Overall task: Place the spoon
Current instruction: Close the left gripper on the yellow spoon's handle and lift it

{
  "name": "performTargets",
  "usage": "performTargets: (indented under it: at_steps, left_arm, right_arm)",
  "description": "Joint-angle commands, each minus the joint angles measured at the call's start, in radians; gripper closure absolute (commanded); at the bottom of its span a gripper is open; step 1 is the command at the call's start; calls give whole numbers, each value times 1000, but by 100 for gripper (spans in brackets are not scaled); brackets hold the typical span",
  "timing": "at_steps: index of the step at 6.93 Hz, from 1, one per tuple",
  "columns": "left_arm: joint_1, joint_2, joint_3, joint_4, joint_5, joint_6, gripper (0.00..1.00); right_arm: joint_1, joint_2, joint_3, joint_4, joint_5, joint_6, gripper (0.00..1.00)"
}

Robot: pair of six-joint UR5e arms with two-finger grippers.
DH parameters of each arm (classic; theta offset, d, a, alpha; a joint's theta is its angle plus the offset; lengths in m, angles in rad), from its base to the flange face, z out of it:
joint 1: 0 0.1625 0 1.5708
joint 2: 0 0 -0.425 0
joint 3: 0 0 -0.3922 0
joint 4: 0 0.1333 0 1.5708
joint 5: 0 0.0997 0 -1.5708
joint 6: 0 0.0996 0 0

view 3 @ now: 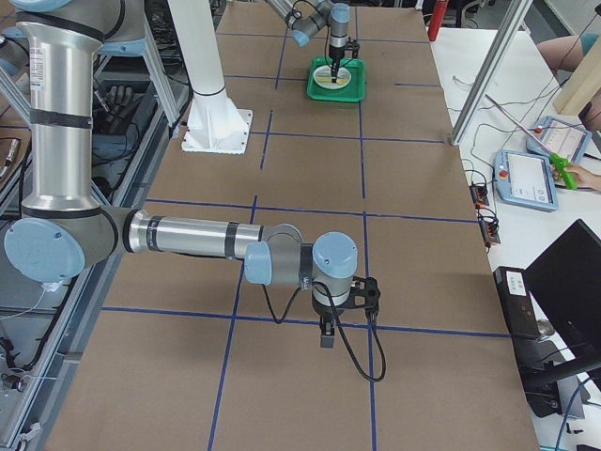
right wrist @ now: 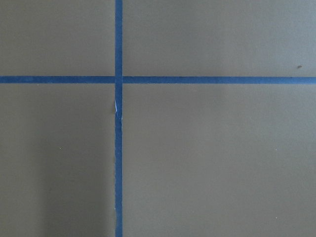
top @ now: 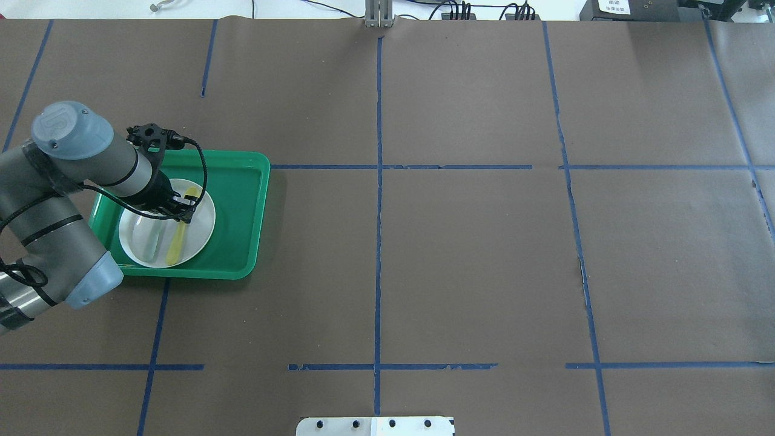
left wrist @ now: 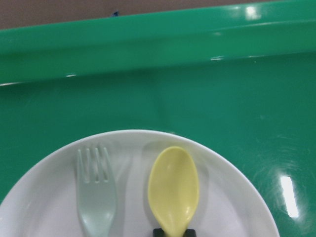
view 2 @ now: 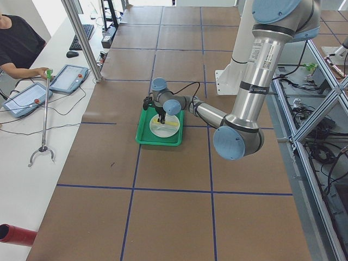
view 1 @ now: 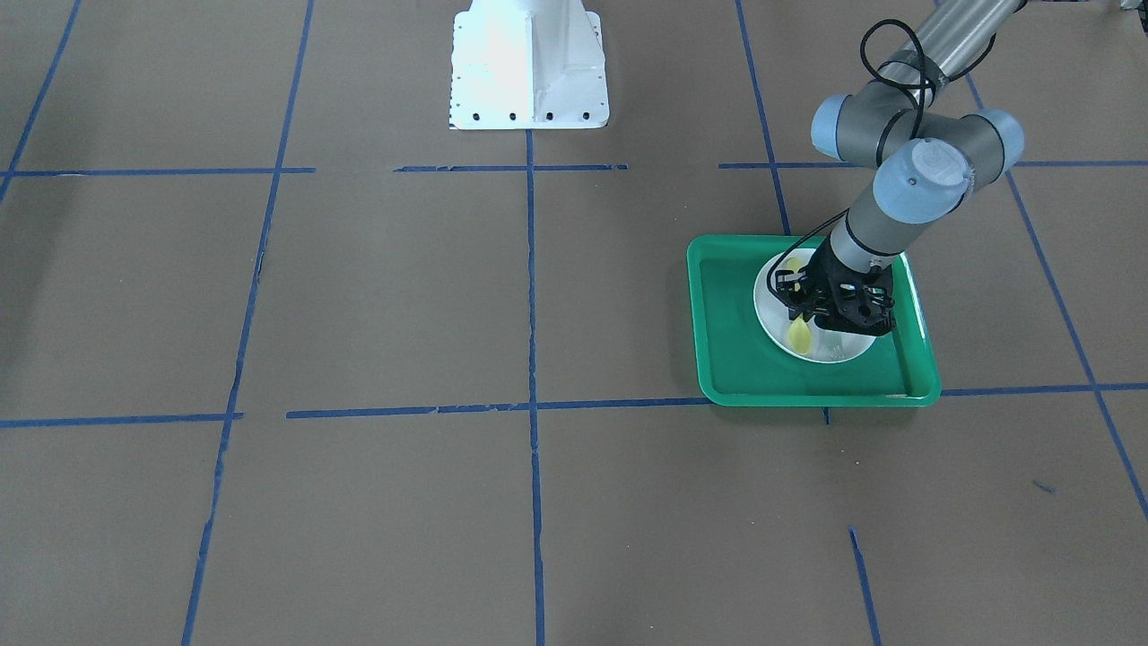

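Likely light, stiff, slick: the yellow plastic spoon (left wrist: 174, 190) on the white plate (left wrist: 44, 197); pinch across its slim handle. Over that handle sits the left gripper (top: 183, 213), clamped on it; the right gripper (view 3: 327, 336) is far off.

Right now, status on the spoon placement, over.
Left gripper shut on the spoon, its bowl over the white plate, inside the green tray. Right gripper far off, open or shut unclear. Fork alongside on the plate, apart from it.

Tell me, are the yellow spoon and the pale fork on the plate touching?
Apart. The left wrist view shows a strip of bare white plate between the spoon and the fork.
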Motion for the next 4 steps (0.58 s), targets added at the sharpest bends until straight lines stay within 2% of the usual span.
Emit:
performTargets:
  at_steps: [1,2,4]
  left_arm:
    - [-9,2,-20,0,0,-2,100]
    - [-13,0,-53,32,-2,-2,100]
    - [-15,-23,-148,173,-3,-18,100]
  right_arm:
    - [0,0,0,0,-2,0,0]
    - [0,0,0,0,0,0,0]
    - [0,0,0,0,0,0,0]
